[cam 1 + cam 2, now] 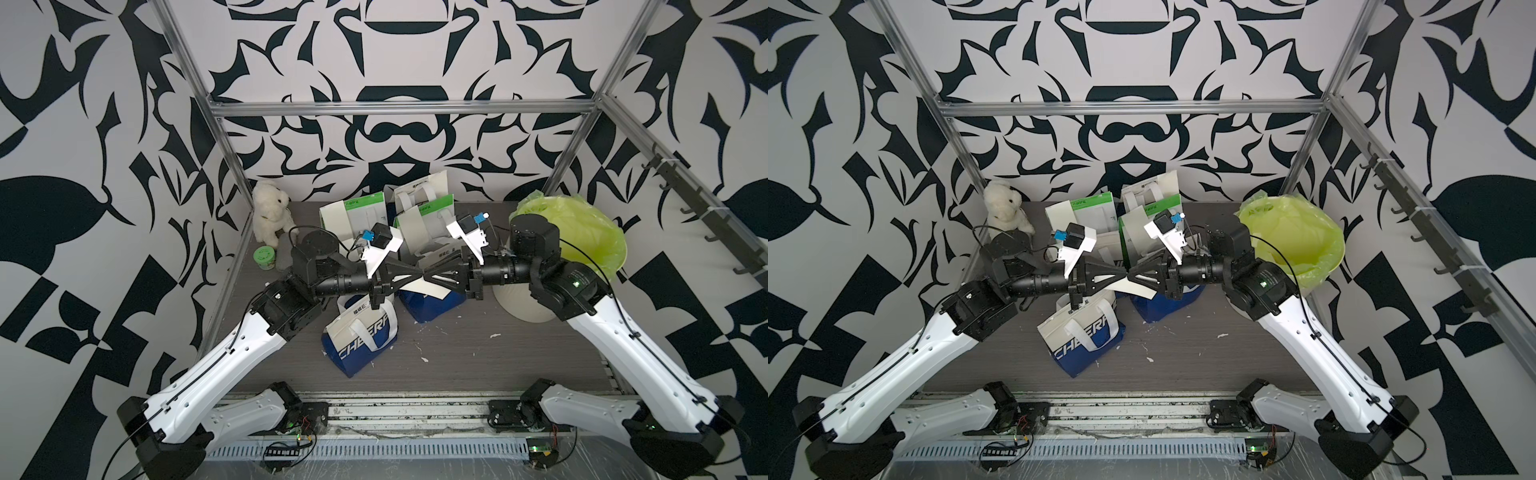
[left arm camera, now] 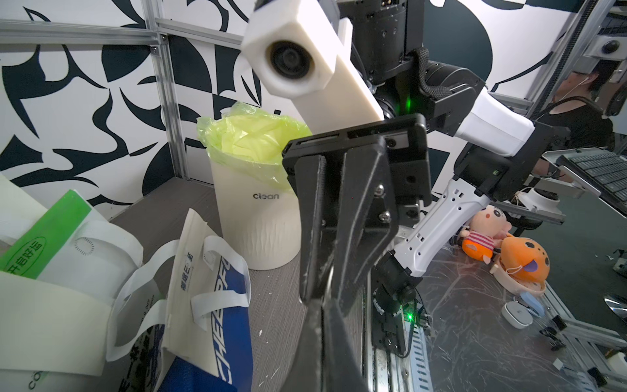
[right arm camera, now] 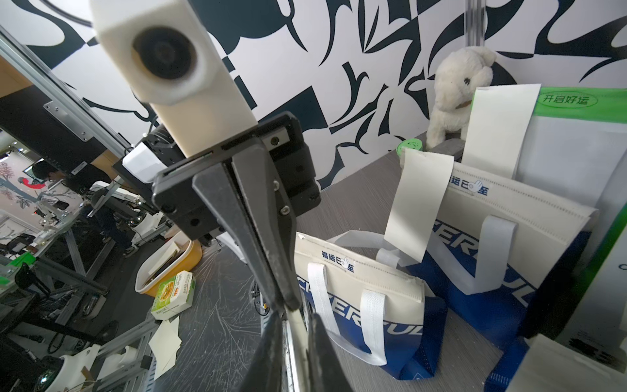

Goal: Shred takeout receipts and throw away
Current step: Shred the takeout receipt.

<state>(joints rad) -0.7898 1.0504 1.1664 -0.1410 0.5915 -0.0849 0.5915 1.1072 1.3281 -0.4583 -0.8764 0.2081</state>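
pinching one takeout receipt [image 1: 430,290] with left gripper [image 1: 419,274] and right gripper [image 1: 427,274], tip to tip. stretched long-ways left to right, slanted, over a blue bag [image 1: 432,308].

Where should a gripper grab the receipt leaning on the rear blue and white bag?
Pinch the receipt by its top edge, coming from above, jaws across its faces: it stands nearly upright, top clear of the bag rim, lower end among handles.

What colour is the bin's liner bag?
The liner bag is yellow-green, clearest in the left wrist view.
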